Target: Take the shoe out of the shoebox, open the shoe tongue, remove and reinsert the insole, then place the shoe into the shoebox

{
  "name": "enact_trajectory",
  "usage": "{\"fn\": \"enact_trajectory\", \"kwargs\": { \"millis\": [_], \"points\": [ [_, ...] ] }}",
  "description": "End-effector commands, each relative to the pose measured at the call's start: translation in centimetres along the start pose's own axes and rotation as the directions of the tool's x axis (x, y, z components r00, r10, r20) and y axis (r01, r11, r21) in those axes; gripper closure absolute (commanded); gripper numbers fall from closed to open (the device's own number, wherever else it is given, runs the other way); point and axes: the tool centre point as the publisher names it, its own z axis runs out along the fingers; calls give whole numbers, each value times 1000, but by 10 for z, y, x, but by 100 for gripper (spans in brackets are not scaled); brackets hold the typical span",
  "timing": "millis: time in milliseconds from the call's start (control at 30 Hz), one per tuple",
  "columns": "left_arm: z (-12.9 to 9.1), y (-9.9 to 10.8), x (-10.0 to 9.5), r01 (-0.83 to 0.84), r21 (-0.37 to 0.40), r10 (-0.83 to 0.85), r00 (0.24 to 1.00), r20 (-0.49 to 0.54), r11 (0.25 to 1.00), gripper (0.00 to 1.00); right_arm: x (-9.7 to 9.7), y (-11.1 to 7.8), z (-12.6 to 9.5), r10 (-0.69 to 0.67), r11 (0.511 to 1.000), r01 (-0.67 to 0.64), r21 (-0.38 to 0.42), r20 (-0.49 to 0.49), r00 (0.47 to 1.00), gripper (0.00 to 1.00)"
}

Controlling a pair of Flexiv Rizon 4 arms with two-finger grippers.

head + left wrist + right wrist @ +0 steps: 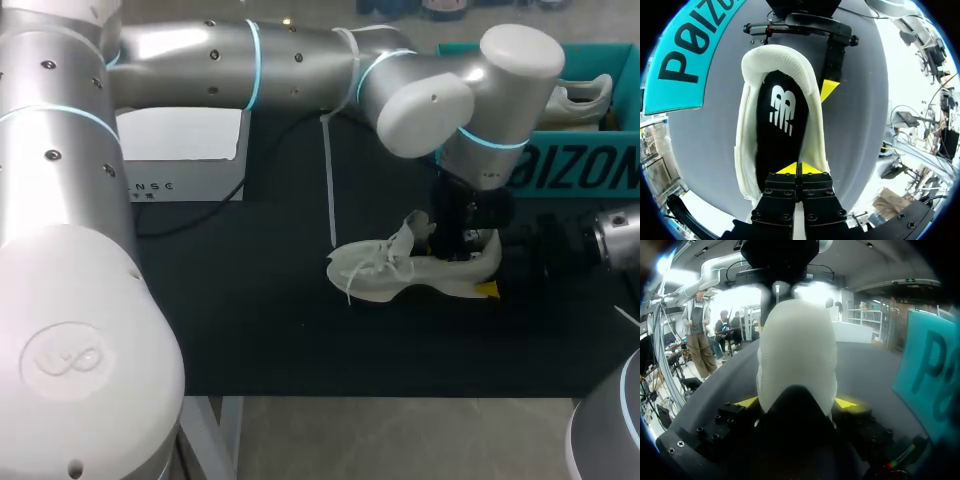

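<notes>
Directly below the left gripper (pixel 800 168) lies the shoe (pixel 747 150). The gripper's two yellow tips are pressed together with no gap, at the front end of the black insole (pixel 777 125). Whether they pinch the insole's edge cannot be told. The right gripper (pixel 796 402) comes in from the right and takes the heel between its fingers, one yellow fingertip (pixel 747 401) on each side, both touching the white material.

The shoe (pixel 400 270) is white, with loose laces hanging over its left side. Its toe points left and its heel points right. It rests on the dark table (pixel 250 320), right of the middle. The opening is wide, and the insole inside carries a white logo.

Behind the shoe, at the far right, stands the teal shoebox (pixel 580 170) with a second shoe (pixel 580 100) inside. A white box (pixel 180 150) stands at the far left. The left arm (pixel 300 60) reaches across the far side of the table, and in the head view its wrist covers the shoe's opening.
</notes>
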Motion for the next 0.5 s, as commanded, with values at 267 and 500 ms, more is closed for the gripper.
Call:
{"fn": "enact_trajectory", "kwargs": {
  "millis": [267,500],
  "points": [
    [7,-8,0,-21,-9,21,1000,-13,1000,72,-1,-4,4,1,1000,-1,2,1,1000,100],
    [13,-7,-5,-29,-14,30,1000,4,999,70,-1,-4,4,1,1000,-1,2,1,1000,100]
  ]
}}
